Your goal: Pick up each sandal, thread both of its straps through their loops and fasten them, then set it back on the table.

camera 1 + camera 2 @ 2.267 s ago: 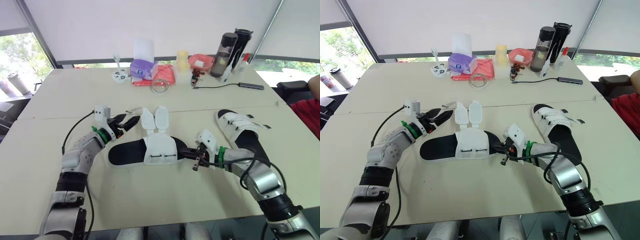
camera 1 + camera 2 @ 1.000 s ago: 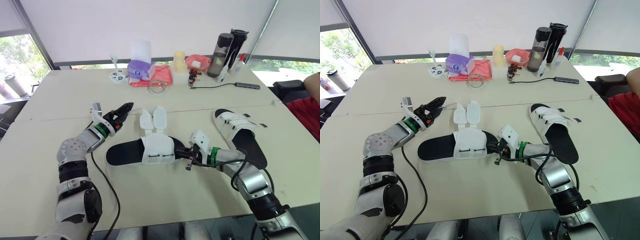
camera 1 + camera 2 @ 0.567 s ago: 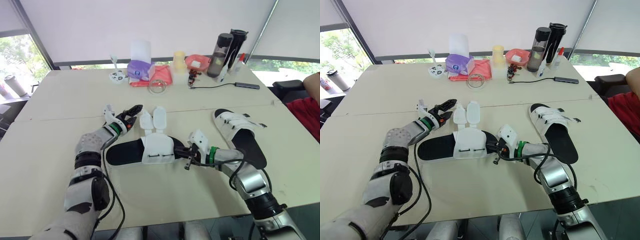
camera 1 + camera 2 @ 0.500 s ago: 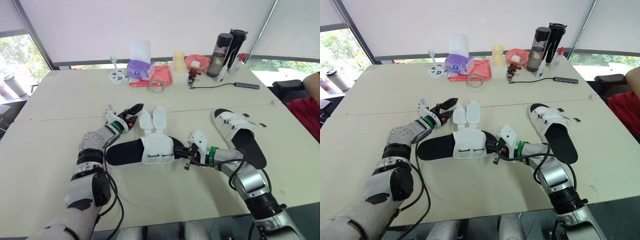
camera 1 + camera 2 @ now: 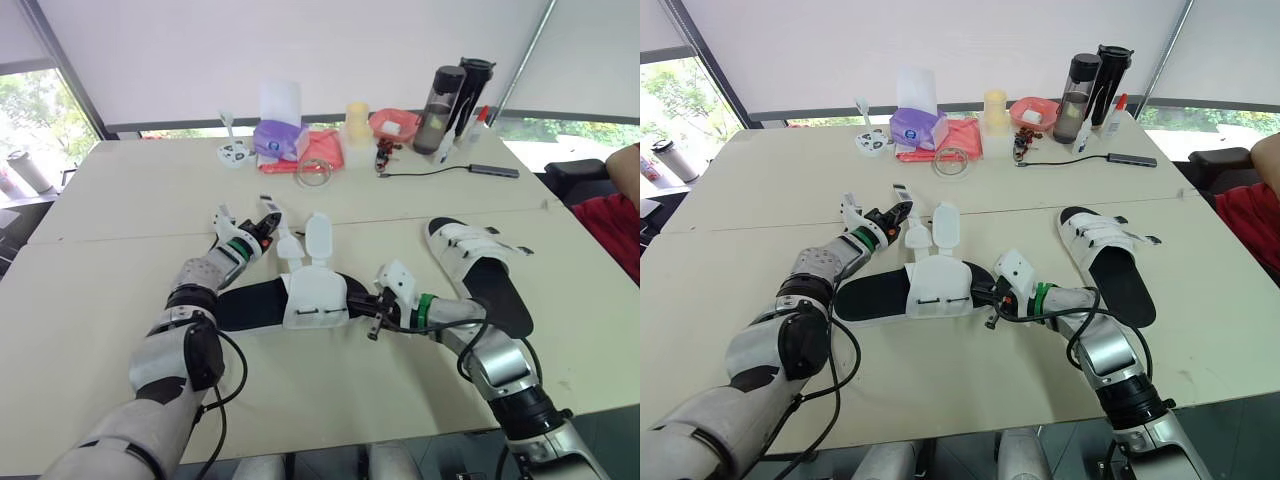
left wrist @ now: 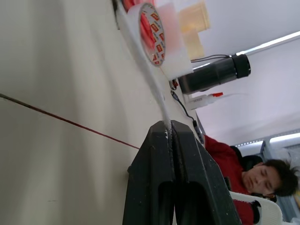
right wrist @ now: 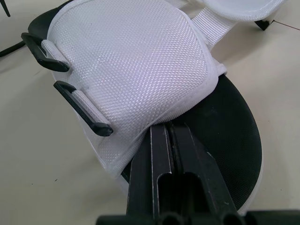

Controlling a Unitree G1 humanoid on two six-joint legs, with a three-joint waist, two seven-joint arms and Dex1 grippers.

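A black-soled sandal [image 5: 250,300] with a white upper [image 5: 315,297] lies in the middle of the table, both straps undone. My left gripper [image 5: 268,222] is shut on its left strap [image 5: 286,245], short of the tip. That strap shows as a thin white strip [image 6: 154,89] leaving the closed fingertips [image 6: 161,136]. The other strap [image 5: 318,235] stands loose beside it. My right gripper [image 5: 372,314] is shut, with its tips [image 7: 159,136] resting on the black insole against the hem of the white upper [image 7: 136,79]. A second sandal [image 5: 480,265] lies to the right with its straps across it.
Along the table's far edge stand a purple tissue box [image 5: 277,137], a tape roll [image 5: 318,172], a pink bowl [image 5: 398,122], dark bottles [image 5: 447,95] and a cable [image 5: 440,170]. A person's red sleeve [image 5: 615,225] is at the right edge.
My left gripper moved right to the sandal's left strap and shut on it short of its tip, which now stands lifted. The right gripper and both sandals have stayed put.
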